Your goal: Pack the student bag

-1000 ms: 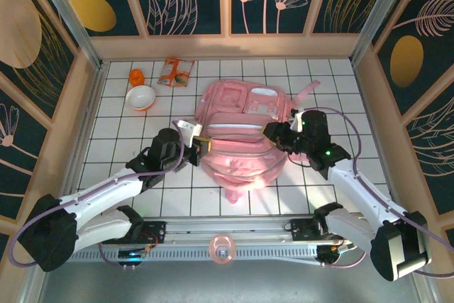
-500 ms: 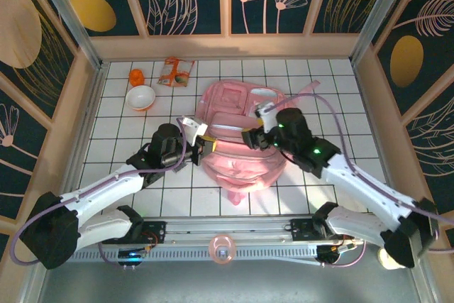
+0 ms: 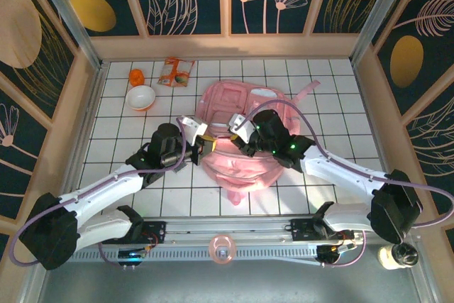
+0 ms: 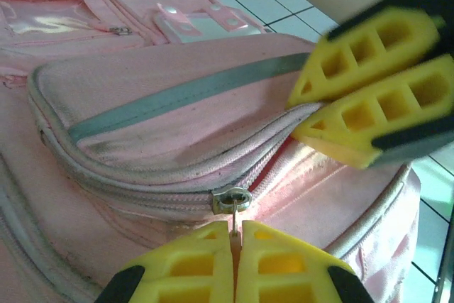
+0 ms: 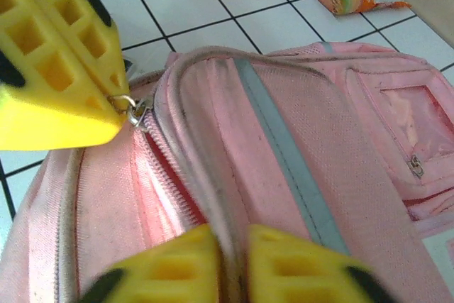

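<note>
On the white tiled bench, the large soft pink fabric student bag is laid flat at the middle, between the two arms.

The main change is found in the right arm. A second ago it was held over the bag's right side. It is now carried across to the left-centre, so that the right claw is placed just beside the left claw. The left claw is kept at the bag's left edge, hardly shifted.

In the right wrist view, the right claw is closed almost fully, and a ridge of the bag's upper flap is pinched between its yellow fingers. In the left wrist view, the left claw is shut tight on the small metal zip pull, which hangs from the slider at the end of the zip.

The zip is parted only slightly, with a red lining showing. The opening step is therefore judged to be just beginning: the flap is braced so the slider can be drawn. Nothing is yet packed.
</note>
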